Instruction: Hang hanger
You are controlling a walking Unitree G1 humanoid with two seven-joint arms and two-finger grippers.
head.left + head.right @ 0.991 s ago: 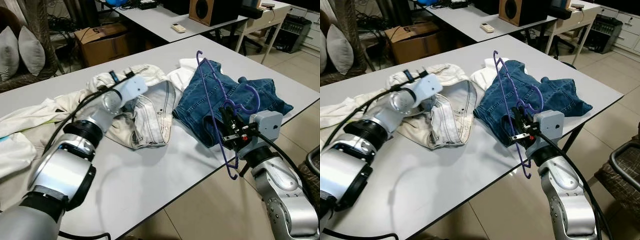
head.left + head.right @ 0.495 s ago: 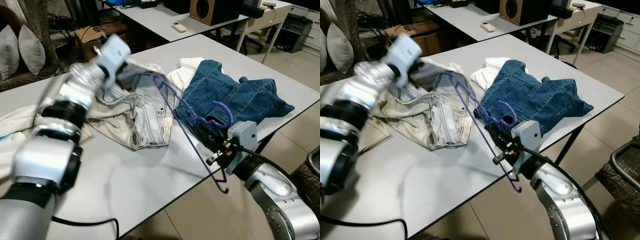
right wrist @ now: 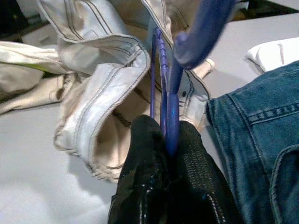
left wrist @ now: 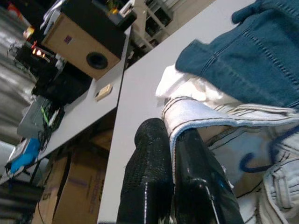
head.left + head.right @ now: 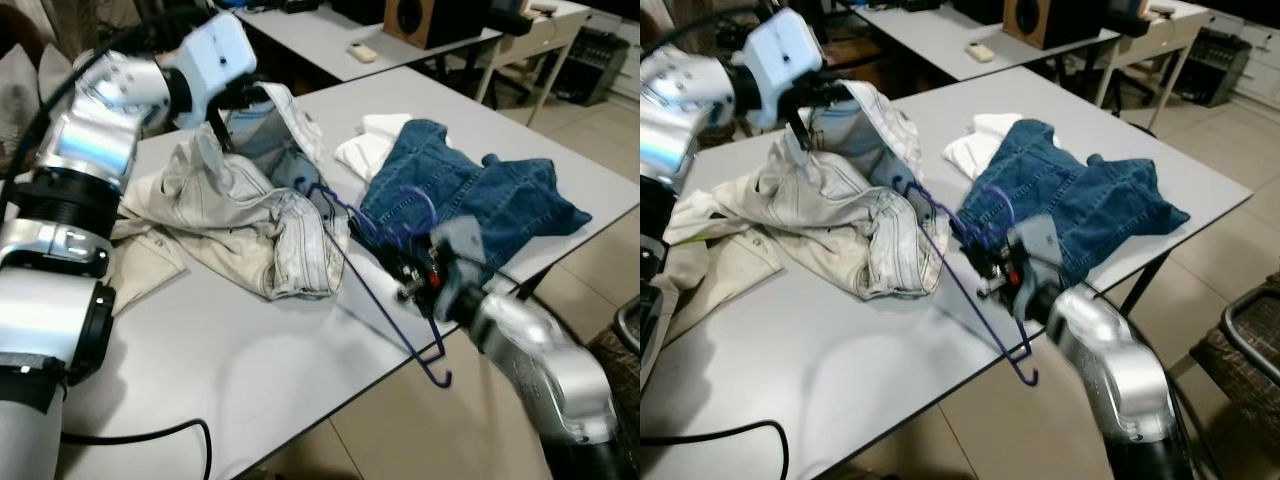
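Since the earlier frames the left pincer has risen from the heap, drawing the waistband of the pale jeans up with it, and the purple hanger has tipped from near upright to a low slant reaching toward those jeans. The right pincer has come in over the tabletop near its front edge.

That right pincer is clamped on the hanger close below its hook; in the right wrist view the two black fingers press together on the purple wire. From the grip, the hanger's long axis runs on a diagonal: one end points away from the robot and to its left, its tip lying at the raised jeans, and the other end points down toward the robot, past the tabletop edge and over the floor. The hook curls up just beside the pincer, above the near edge of the blue denim garment.

The left pincer is shut on the jeans' waistband, the cloth pinched between its fingers and held above the tabletop. A white garment lies between the jeans and the blue denim.
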